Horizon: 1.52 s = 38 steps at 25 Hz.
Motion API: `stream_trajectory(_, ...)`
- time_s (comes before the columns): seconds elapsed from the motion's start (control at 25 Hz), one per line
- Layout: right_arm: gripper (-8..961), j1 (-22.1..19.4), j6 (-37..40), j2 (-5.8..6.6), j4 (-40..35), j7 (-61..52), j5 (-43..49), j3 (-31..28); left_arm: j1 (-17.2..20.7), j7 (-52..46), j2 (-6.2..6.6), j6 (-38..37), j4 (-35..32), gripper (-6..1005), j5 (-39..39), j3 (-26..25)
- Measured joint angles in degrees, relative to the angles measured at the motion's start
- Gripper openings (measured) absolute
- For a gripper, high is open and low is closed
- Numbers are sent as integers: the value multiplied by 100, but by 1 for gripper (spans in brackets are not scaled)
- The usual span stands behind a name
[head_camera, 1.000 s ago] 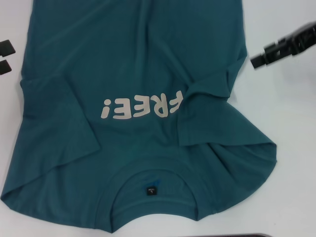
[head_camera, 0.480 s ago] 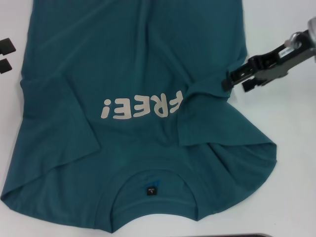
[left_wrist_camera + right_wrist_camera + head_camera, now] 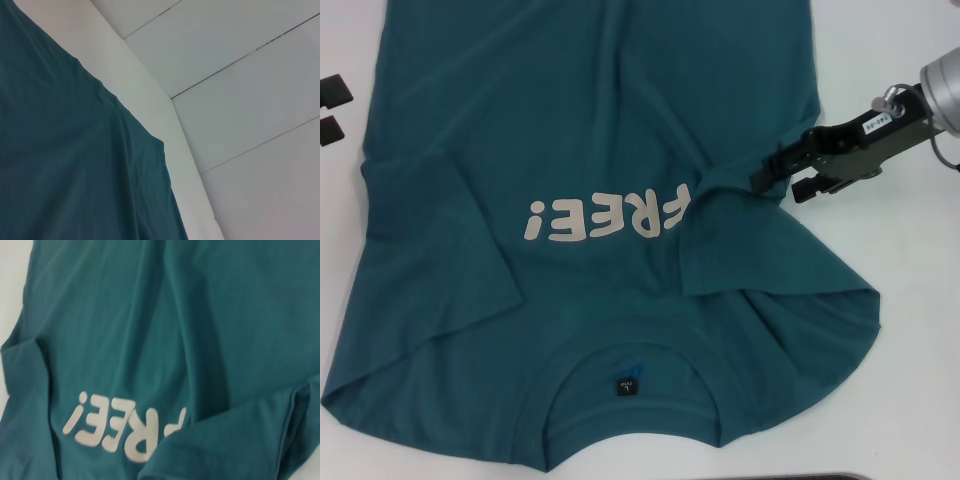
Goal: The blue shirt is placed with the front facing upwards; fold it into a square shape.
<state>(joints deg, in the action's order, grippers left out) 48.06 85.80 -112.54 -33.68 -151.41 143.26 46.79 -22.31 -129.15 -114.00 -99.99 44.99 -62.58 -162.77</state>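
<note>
The blue shirt (image 3: 590, 130) lies front up on the white table (image 3: 910, 330), collar (image 3: 625, 395) nearest me, its pale letters (image 3: 605, 218) reading upside down. The shirt's right-side sleeve (image 3: 760, 240) is folded in over the chest and covers the end of the lettering. My right gripper (image 3: 778, 184) hovers at that sleeve's hem, fingers apart, with one fingertip (image 3: 761, 177) over the cloth. At the table's left edge, beside the shirt, my left gripper (image 3: 328, 110) sits open. The right wrist view shows the lettering (image 3: 125, 430) and the sleeve fold (image 3: 280, 415).
White table borders the shirt on both sides. The left wrist view shows the shirt's hem (image 3: 75, 165), the table edge (image 3: 165, 115) and tiled floor (image 3: 250, 75) beyond. A dark strip (image 3: 810, 477) lies along the near edge.
My right gripper has come in from the right and slightly nearer, from open table to the folded sleeve's hem. The shirt and the left gripper have not moved.
</note>
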Motion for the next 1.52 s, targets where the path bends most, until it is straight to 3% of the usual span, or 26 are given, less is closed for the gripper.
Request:
stream_trajectory(0.44,806,6,-551,-146,314,55,-137,-28,6,8,-13,81,-21,905,0,2)
stream_trajectory(0.68,807,-190,-881,-222,352,434,-1306,-76,-2,38,-17,142,-106,905,2,30)
stream_trajectory(0.88,807,-397,-1262,-390,384,1169,-2267,-80,-1,75,-2,163,-145,904,3,5)
stream_trajectory(1.08,807,-427,-1497,-450,523,1741,-2728,-82,-14,75,12,182,-145,904,2,2)
stream_trajectory(1.28,803,-469,-1133,-269,405,2090,-2818,-80,-4,75,24,189,-143,904,1,4)
stream_trajectory(1.52,766,-495,-329,238,154,2103,-2444,-11,38,52,43,185,-135,904,-9,-10)
